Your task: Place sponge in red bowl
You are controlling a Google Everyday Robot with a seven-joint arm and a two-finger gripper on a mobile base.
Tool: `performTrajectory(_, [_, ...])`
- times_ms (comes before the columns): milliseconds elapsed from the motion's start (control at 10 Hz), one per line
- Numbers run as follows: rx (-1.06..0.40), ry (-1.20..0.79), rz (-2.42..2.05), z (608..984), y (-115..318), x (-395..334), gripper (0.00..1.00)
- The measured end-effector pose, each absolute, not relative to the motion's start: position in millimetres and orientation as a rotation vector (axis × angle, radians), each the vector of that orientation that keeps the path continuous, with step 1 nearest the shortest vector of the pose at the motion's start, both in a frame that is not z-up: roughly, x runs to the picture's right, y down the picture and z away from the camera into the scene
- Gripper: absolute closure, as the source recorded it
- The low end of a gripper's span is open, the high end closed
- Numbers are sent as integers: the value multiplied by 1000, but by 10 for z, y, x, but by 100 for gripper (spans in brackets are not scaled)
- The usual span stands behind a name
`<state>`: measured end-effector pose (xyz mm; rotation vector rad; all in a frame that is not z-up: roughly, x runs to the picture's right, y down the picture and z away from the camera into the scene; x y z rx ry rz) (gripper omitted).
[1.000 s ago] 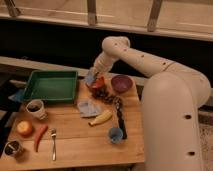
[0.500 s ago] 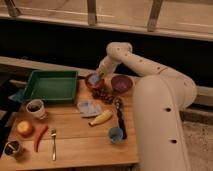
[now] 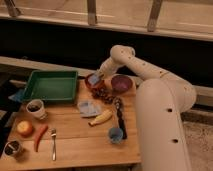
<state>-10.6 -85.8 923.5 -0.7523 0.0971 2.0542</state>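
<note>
On the wooden worktop (image 3: 75,145), a green tray (image 3: 48,86) lay at the left, with a fork (image 3: 53,143) and a white cup (image 3: 35,108) nearer. The pale cloth (image 3: 89,107) and a banana (image 3: 101,118) sat below the red bowl (image 3: 89,85). The hand (image 3: 96,78) hung over that bowl, letting go of the sponge (image 3: 93,79). The purple bowl (image 3: 121,83) stood just right. No writing was readable.

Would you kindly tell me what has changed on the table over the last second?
The arm swung forward and down, carrying the sponge in the hand until it sits over the red bowl's rim. It is being let go now. The purple bowl, green tray, banana and blue cup stayed put.
</note>
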Motion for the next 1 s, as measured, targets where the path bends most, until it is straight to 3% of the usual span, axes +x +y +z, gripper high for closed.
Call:
performTrajectory(400, [-793, 70, 2036, 9193, -815, -233, 24])
performTrajectory(1000, [-796, 67, 2033, 9190, -816, -262, 20])
